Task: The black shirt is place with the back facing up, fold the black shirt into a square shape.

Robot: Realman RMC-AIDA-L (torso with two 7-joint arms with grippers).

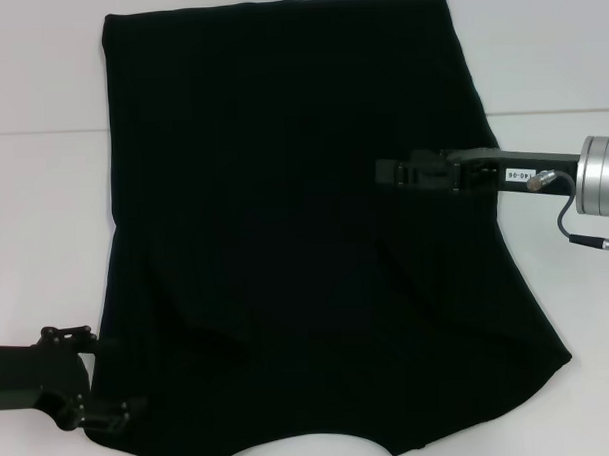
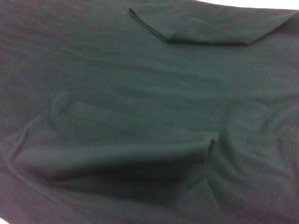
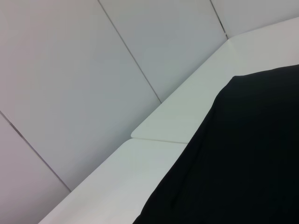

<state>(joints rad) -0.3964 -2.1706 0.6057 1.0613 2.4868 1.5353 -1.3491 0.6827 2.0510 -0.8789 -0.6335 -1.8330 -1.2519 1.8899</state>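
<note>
The black shirt (image 1: 283, 189) lies spread on the white table (image 1: 44, 217), plain side up, with its collar cut-out at the near edge and low wrinkles across the near half. My left gripper (image 1: 112, 375) is open at the shirt's near-left edge, its two fingers apart beside the fabric. My right gripper (image 1: 388, 172) reaches in from the right and hovers over the shirt's right-middle part. The left wrist view is filled with the shirt (image 2: 140, 116), showing a folded-over flap and creases. In the right wrist view one edge of the shirt (image 3: 252, 163) shows.
White tabletop (image 3: 187, 112) surrounds the shirt on the left, right and far sides. Grey wall panels (image 3: 70, 70) rise behind the table's far edge. The shirt's collar end reaches the head view's bottom edge.
</note>
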